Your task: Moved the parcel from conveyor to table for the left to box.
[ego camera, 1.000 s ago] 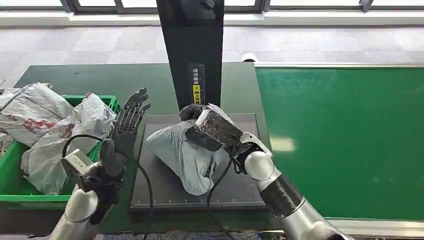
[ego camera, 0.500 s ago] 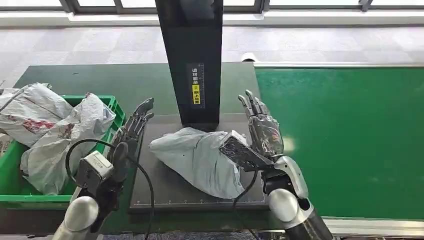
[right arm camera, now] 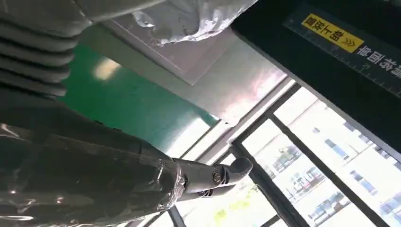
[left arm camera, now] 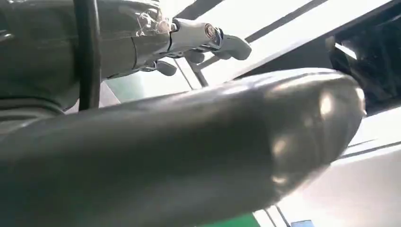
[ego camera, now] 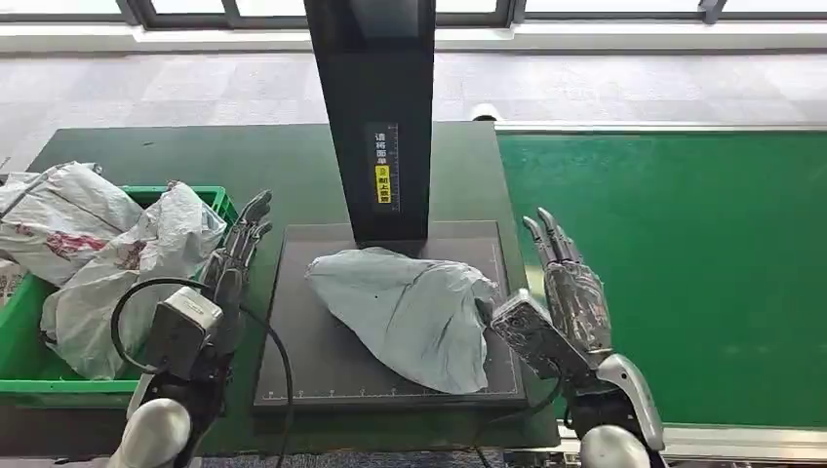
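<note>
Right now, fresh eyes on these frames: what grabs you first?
The crumpled grey parcel lying on the dark platform at the centre, under a black upright post. Either side of it an open robot hand: left robot hand, right robot hand, neither touching it. At far left, a green bin stuffed with white bags.

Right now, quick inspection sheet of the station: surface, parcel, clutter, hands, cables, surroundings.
Surface: dark scale plate on a green table.
Job's things: grey parcel lies on the plate; green crate to its left.
Clutter: white bags piled in the crate.
Hands: left hand and right hand open, flanking the parcel, apart from it.
Cables: black cable loops off the left wrist.
Surroundings: green conveyor, black scanner post.
</note>
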`<state>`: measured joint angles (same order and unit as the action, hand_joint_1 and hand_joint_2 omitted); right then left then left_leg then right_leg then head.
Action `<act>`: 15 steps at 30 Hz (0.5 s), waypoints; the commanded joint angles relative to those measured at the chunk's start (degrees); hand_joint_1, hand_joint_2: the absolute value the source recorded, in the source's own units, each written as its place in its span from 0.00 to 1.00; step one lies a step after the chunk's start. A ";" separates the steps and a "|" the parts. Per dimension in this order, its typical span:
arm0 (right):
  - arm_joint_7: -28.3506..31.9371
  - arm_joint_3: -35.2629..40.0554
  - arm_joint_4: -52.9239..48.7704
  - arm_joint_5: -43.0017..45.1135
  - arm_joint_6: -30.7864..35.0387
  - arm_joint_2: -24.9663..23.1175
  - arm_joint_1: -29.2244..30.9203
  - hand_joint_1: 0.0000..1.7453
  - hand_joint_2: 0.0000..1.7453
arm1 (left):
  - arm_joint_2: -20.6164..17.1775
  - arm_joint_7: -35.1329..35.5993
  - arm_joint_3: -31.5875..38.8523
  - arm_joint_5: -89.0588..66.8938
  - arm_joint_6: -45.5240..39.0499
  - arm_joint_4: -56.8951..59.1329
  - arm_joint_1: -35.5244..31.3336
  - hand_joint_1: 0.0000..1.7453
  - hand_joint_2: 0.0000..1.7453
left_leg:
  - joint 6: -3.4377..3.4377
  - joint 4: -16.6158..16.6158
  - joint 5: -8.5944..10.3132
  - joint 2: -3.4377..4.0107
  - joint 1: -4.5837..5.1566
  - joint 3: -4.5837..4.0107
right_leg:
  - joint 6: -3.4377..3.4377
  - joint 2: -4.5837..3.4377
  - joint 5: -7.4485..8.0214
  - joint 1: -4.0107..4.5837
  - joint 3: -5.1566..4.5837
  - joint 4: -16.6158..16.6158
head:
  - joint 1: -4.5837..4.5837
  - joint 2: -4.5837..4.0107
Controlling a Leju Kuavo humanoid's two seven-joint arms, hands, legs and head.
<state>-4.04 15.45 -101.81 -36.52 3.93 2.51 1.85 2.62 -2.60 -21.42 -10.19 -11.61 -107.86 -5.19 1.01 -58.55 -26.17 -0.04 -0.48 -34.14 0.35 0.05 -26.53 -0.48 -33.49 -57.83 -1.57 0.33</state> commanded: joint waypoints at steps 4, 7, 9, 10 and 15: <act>11.13 -8.91 -11.97 11.58 2.78 -1.32 -6.62 0.00 0.00 | -5.11 -2.77 -2.60 -2.69 3.27 2.48 0.19 0.00 0.00 | -0.01 0.08 0.01 -0.12 0.04 0.06 | -0.02 0.12 -0.05 -0.04 0.07 0.04 | 0.00 0.02; 8.82 -8.87 -15.19 11.45 -1.51 1.32 -9.25 0.00 0.00 | -4.87 -1.54 -2.86 1.61 8.70 3.80 -0.21 0.00 0.00 | -0.02 0.19 0.02 -0.24 0.04 0.16 | -0.02 0.24 -0.07 -0.03 0.21 0.16 | 0.00 0.00; 10.65 -9.66 -16.61 11.42 -0.82 0.92 -10.45 0.00 0.00 | -5.65 -1.93 -4.01 0.51 10.58 4.12 -0.59 0.00 0.00 | -0.02 0.07 -0.02 -0.20 0.01 0.08 | 0.01 0.19 -0.09 -0.01 0.13 0.06 | 0.00 0.00; 18.08 -10.67 -17.95 13.27 3.34 -0.61 -10.67 0.00 0.00 | -7.28 -4.13 -6.45 -4.16 12.95 4.54 -1.90 0.00 0.00 | -0.03 0.12 -0.01 -0.20 0.03 0.11 | 0.01 0.19 -0.08 -0.02 0.17 0.11 | 0.00 0.00; 27.54 -9.42 -19.96 14.29 7.41 0.19 -11.44 0.00 0.00 | -5.86 -7.85 -11.18 -12.52 14.36 11.42 -8.90 0.00 1.00 | -0.04 0.06 0.05 -0.36 0.02 -0.03 | -0.02 0.36 -0.09 -0.01 0.06 0.07 | 0.00 0.00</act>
<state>15.23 8.44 -116.88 -23.65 7.44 3.08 -7.63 -0.20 -7.68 -23.65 -14.96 1.80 -106.44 -5.50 1.00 -58.55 -26.22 -0.04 -0.47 -34.17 0.34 0.06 -26.60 -0.49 -33.56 -57.83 -1.57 0.33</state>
